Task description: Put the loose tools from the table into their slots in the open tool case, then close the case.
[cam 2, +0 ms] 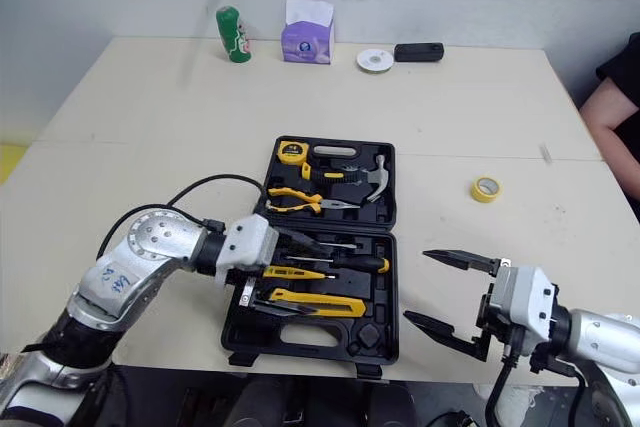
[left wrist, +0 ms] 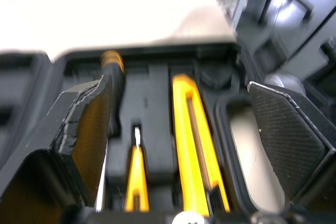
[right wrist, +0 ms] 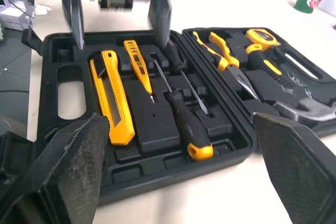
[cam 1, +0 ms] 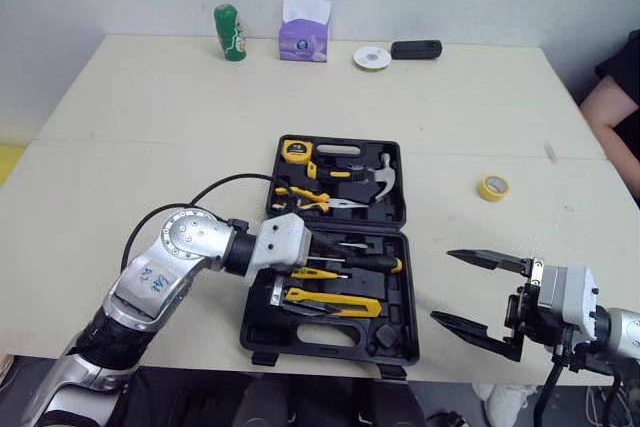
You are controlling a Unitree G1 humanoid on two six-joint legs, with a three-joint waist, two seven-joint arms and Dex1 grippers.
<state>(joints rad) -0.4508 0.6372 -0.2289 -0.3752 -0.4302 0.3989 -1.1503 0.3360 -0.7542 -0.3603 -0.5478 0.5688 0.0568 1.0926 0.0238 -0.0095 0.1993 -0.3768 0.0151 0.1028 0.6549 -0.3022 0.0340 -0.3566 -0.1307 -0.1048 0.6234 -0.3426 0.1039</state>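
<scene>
Black tool case (cam 1: 395, 332) lies open on the worktop (cam 1: 150, 127), tools apparently seated. Left gripper (left wrist: 178, 93) hangs open over its near half, one finger beside the screwdriver (cam 1: 370, 262); right gripper (cam 1: 445, 285) hangs open alongside. Closing the left gripper among the near-half tools seems next.

The black tool case (cam 1: 392, 335) lies open and flat near the front edge of the worktop. Its near half holds a yellow utility knife (right wrist: 111, 100), a slim yellow tester (right wrist: 137, 66) and a black-handled screwdriver (right wrist: 186, 121) with a yellow cap, lying side by side. The far half holds a yellow tape measure (right wrist: 261, 36), yellow-handled pliers (right wrist: 223, 51) and a claw hammer (cam 1: 380, 179).
</scene>
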